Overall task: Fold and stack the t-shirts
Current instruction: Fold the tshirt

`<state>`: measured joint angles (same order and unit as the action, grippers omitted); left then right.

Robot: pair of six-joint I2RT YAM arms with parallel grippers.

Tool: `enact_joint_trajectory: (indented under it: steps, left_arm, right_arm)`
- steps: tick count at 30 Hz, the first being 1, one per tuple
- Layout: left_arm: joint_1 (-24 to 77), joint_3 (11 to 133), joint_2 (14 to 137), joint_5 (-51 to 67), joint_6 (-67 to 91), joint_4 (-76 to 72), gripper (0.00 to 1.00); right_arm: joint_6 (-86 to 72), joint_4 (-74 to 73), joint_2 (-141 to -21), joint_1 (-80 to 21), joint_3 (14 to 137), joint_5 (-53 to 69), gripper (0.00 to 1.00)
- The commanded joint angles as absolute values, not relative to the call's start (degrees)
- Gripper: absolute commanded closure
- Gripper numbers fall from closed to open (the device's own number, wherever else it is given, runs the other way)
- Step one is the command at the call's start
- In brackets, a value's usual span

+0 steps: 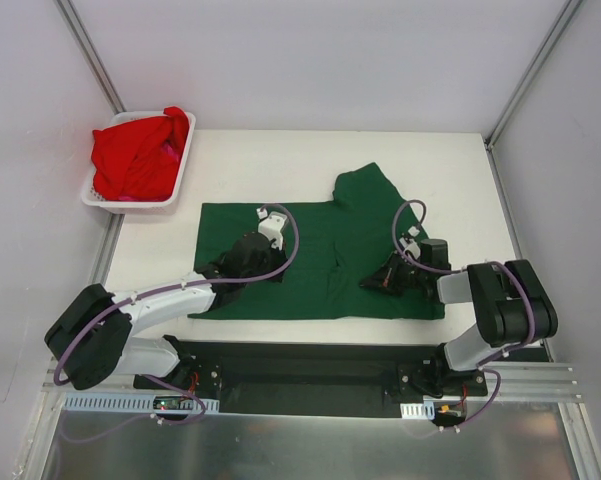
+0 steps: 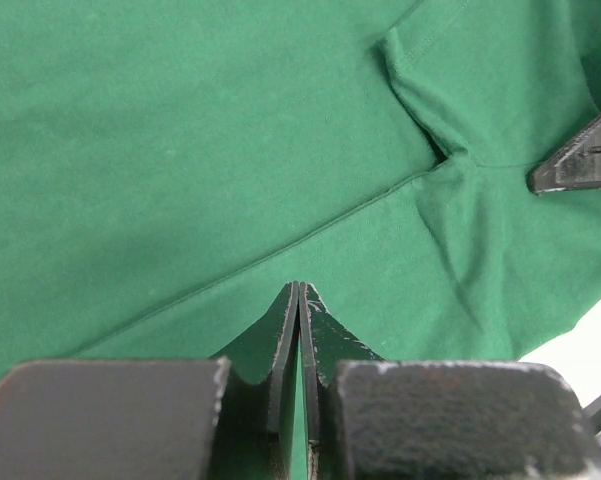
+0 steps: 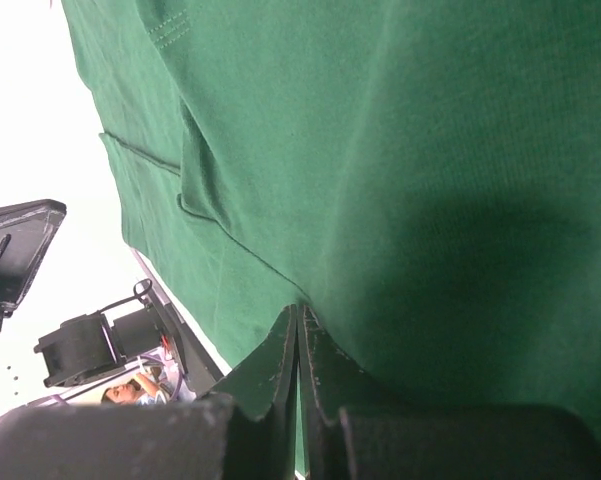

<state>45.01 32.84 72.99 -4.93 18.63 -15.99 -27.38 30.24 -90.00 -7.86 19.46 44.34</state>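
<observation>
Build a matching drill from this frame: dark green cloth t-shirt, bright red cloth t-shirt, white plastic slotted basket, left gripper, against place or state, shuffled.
Things:
1. dark green cloth t-shirt
2. bright red cloth t-shirt
3. white plastic slotted basket
4. left gripper

Place or state:
A. bunched up inside the basket
B. shut, low over the green cloth
C. at the far-left corner of the table
D. spread out on the table

Pairs: 1-D, 2-A, 3-C, 4-B.
</observation>
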Motion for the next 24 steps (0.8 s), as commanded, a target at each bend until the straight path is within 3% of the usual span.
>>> enact_joint_trajectory:
  steps: [1,8,15,18,19,20,22,24]
  left_arm:
    - [45.26,32.52,70.49,-5.80,17.75,-17.58,1.00]
    - [45.35,32.61,70.22,-5.97,17.58,-17.40,1.00]
    - [45.26,33.04,69.44,-9.05,16.61,-16.44,1.00]
    - [45.00,33.75,67.59,-12.55,15.30,-14.07,1.00]
    - [44.65,34.01,66.98,-12.92,14.51,-13.54,0.99]
    - [44.39,34.27,65.93,-13.18,14.24,-12.06,0.97]
    - [42.98,35.59,65.31,-13.53,13.45,-10.55,0.87]
    - [42.10,36.82,65.21,-14.24,12.84,-8.53,0.75]
  right_arm:
    - [-26.20,25.79,-82.99,-7.82,19.95,43.07,0.99]
    - [-17.67,1.34,-65.49,-7.82,28.55,37.62,0.99]
    - [-12.22,-11.76,-60.91,-7.74,35.59,33.58,0.98]
    - [-10.29,-14.49,-60.64,-7.82,38.22,29.54,0.84]
    - [-9.07,-15.20,-60.91,-7.82,40.15,27.62,0.70]
    - [-8.53,-15.81,-61.43,-7.82,41.04,26.73,0.63]
    - [-7.65,-17.05,-63.54,-7.82,42.79,24.19,0.53]
    - [-6.77,-17.31,-65.64,-7.82,44.82,22.51,0.51]
